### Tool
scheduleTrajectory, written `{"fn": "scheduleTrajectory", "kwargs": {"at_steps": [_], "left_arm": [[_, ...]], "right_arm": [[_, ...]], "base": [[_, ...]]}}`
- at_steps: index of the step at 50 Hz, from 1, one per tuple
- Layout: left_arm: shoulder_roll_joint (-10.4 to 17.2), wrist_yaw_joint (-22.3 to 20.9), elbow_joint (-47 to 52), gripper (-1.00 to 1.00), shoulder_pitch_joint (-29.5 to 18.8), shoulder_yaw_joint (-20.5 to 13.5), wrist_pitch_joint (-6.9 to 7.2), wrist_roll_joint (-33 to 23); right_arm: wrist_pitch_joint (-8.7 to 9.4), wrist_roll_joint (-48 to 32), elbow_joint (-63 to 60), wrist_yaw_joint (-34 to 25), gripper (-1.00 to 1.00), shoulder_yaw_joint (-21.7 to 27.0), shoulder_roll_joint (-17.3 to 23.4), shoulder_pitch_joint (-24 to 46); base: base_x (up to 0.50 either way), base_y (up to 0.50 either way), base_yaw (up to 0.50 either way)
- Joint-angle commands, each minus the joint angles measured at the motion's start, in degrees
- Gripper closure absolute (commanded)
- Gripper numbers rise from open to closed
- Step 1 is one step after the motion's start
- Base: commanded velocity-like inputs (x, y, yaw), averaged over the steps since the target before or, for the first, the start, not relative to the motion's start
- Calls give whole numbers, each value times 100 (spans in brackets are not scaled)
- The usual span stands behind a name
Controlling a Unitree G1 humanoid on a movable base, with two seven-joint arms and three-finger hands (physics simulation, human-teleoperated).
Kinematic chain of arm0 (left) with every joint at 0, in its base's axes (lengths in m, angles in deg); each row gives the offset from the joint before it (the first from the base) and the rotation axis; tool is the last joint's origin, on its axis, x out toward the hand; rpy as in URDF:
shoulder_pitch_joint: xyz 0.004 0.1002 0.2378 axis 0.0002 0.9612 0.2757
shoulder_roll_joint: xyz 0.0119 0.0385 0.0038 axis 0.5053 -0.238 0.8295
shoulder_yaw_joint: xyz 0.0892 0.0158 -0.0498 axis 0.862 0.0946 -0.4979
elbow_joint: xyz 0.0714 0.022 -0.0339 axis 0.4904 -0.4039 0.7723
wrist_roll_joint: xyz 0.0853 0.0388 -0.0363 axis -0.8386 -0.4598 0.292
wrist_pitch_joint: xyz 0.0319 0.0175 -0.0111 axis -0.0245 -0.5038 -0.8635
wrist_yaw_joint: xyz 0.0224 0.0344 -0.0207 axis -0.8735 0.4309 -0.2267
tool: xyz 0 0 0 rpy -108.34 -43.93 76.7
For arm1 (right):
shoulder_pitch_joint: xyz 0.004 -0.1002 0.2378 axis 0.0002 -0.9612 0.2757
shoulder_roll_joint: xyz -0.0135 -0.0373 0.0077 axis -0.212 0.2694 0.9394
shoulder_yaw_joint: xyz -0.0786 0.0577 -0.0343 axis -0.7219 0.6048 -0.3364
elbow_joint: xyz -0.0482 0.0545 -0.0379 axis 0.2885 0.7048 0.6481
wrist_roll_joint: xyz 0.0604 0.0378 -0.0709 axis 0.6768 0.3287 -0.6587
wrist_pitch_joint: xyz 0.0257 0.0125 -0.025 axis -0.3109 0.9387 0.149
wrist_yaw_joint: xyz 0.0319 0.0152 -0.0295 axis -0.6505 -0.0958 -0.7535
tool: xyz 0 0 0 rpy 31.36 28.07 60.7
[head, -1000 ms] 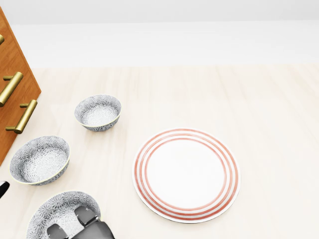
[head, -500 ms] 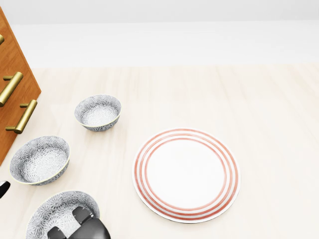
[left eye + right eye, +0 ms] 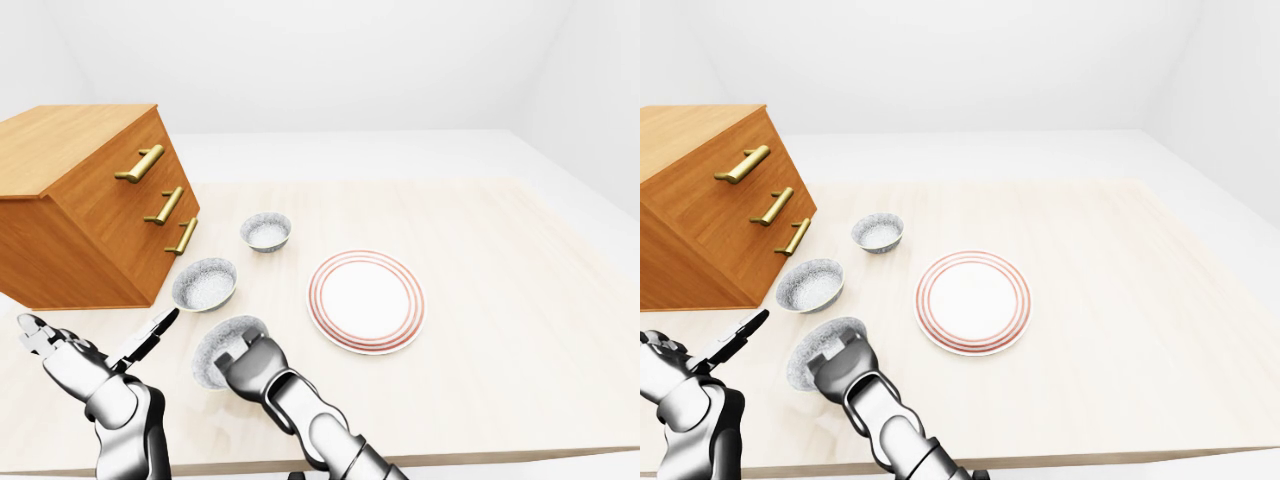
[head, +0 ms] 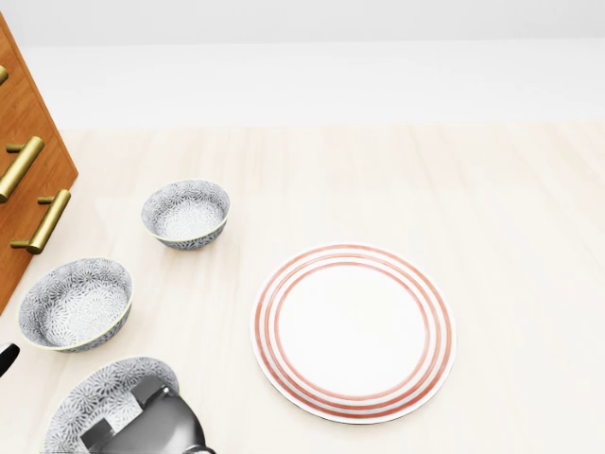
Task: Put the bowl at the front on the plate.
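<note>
- Left-eye view: three grey-patterned bowls run in a slanted row beside a wooden drawer chest (image 3: pixel 85 210) on the pale bench (image 3: pixel 500 300). The front bowl (image 3: pixel 212 348) is the lowest of the row in this view, well apart from the red-ringed plate (image 3: pixel 366 300), which lies bare to its right. The right hand (image 3: pixel 248 362) sits on the bowl's near side. The left hand (image 3: pixel 75 352) hangs to the left of the bowl with its fingers spread and holds nothing.
- Head view: the right hand (image 4: pixel 142 426) covers the lower right part of the front bowl (image 4: pixel 95 392), with two fingers hooked over the rim into the hollow. The thumb is hidden, so I cannot tell whether the grip is clamped or only resting. The middle bowl (image 4: pixel 74 305) stands just above it and the far bowl (image 4: pixel 185 214) higher up.
- Right-eye view: this shows the same layout. The hand is draped over the bowl, and the plate is up and to the right across bare bench.
- Risks, as I judge them:
  - A hold on one side of the rim may let the bowl tilt or slip out as it rises.
  - A lift that drifts upward in the view could knock the middle bowl.
  - An off-centre landing could leave the bowl on the plate's raised rim, or push the plate along the bench.
- Writing: I can read no brand, label or lettering. I see only the floral pattern, the red rings and the brass handles (image 3: pixel 140 163).
</note>
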Motion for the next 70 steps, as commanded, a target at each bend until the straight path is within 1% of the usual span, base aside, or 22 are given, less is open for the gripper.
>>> {"fn": "scheduleTrajectory", "kwargs": {"at_steps": [1, 7, 9, 14, 16, 18, 19, 20, 22, 23, 25, 29, 34, 35, 41, 53, 57, 59, 63, 65, 66, 70], "left_arm": [[3, 0, 19, -100, -2, -16, 18, 12], [-7, 0, 25, -100, 11, -13, -2, 10], [3, 0, -111, -100, -28, 2, -94, -3], [-10, 0, 88, -100, 29, -12, 36, 27], [-5, 0, -43, -100, -4, -6, -65, 12], [-7, 0, 100, -100, 31, -22, 53, 35], [-10, 0, -8, -100, 5, -18, -34, 21], [-13, 0, 96, -100, 41, -23, 38, 34], [-27, 0, 76, -100, 48, -24, -19, 22], [-32, 0, 164, -100, 73, -31, 49, 31], [-29, 0, 31, -100, 35, -31, -43, 16], [-34, 0, 104, -100, 64, -35, 2, 15], [-34, 0, 24, -100, 34, -29, -31, -14], [-35, 0, 112, -100, 58, -32, 38, -4], [-47, 0, 84, -100, 73, -27, -28, -35], [-35, 0, 14, -100, 45, -14, -80, -61], [-40, 0, 126, -100, 70, -31, 9, -9], [-37, 0, 44, -100, 34, -26, -40, -24], [-51, 0, 218, -100, 91, -39, 57, -24], [-55, 0, 92, -100, 55, -31, -53, -50], [-49, 0, 29, -100, 39, -25, -102, -53], [-53, 0, 132, -100, 74, -33, -46, -30]], "right_arm": [[7, -261, 308, -161, 100, 93, 0, -92], [89, -372, 49, 84, 100, 125, 0, -39], [23, -363, -72, -49, 100, 124, 0, -56], [91, -307, -713, 46, 100, 55, 109, -227], [103, -178, -769, 301, 100, 65, 136, -254], [160, -107, -832, 416, 100, 52, 183, -321], [210, -107, -866, 378, 100, 42, 212, -350], [405, -276, -938, 351, 100, -25, 228, -405], [444, -156, -953, 483, 100, -55, 264, -489], [513, -237, -1120, 494, 100, -119, 346, -557], [586, -241, -1356, 512, 100, -174, 422, -635], [676, -329, -1767, 416, 100, -219, 565, -708], [676, -560, -2091, 242, 100, -203, 693, -830], [676, -658, -2156, 252, 100, -215, 721, -852], [676, -1041, -2792, 699, 100, -277, 931, -1034], [676, -465, -3280, 1828, 100, -213, 1295, -1432], [676, -78, -3390, 2402, 100, -166, 1452, -1593], [676, -71, -3423, 2495, 100, -165, 1516, -1656], [676, 18, -3433, 2697, 100, -170, 1560, -1754], [676, 244, -3412, 2972, 100, -142, 1640, -1794], [676, -91, -3328, 2709, 100, -90, 1543, -1849], [676, 107, -3399, 2906, 100, -156, 1681, -1843]], "base": [[0, 0, 0], [0, 0, 0], [0, 0, 0], [0, 0, 0], [0, 0, 0], [0, 0, 0], [0, 0, 0], [0, 0, 0], [0, 0, 0], [0, 0, 0], [0, 0, 0], [0, 0, 0], [0, 0, 0], [0, 0, 0], [0, 0, 0], [0, 0, 0], [0, 0, 0], [0, 0, 0], [0, 0, 0], [0, 0, 0], [0, 0, 0], [0, 0, 0]]}}
